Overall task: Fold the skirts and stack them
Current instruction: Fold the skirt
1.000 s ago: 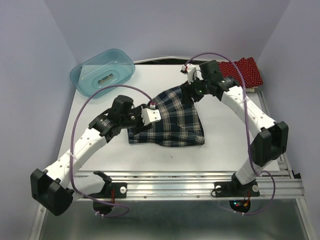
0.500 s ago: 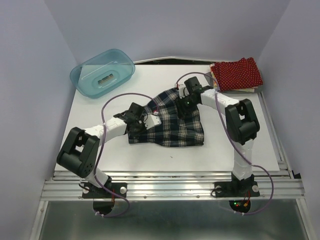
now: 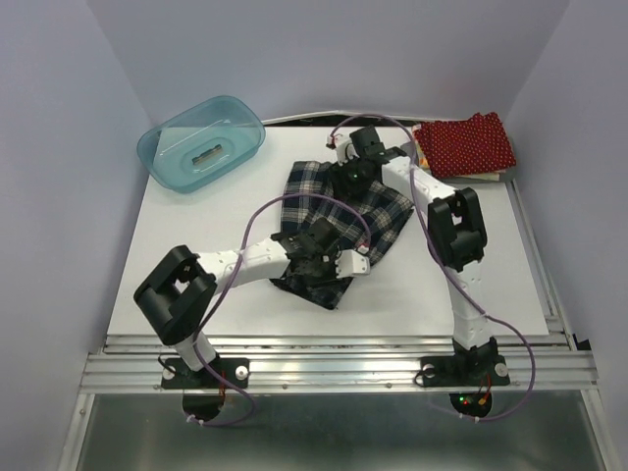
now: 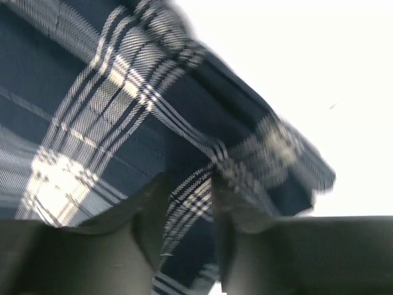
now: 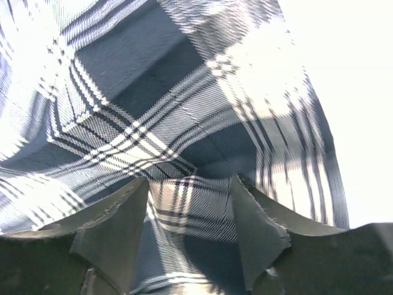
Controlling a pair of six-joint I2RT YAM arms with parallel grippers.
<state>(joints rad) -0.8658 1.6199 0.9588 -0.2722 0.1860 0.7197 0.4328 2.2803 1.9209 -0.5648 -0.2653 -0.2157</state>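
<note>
On counter (image 3: 196, 265) centre: plaid skirt (image 3: 385, 218), bunched. Near edge under open left claw (image 4: 184, 203), far edge under open right claw (image 5: 190, 196). At far right corner: red dotted skirt (image 3: 466, 144), folded.

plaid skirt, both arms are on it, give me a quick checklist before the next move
1. Left claw grips the plaid skirt: not yet, its fingers are open at the cloth.
2. Right claw grips the same skirt: not yet, its fingers are open over the cloth.
3. Skirt flat and square enough to fold: not ok, it lies skewed and is bunched near the left claw.
4. Red dotted skirt out of the arms' way: ok, it sits at the far right corner, apart from the plaid one.
5. Teal bin away from the cloth: ok, it stands far left and touches nothing.
</note>
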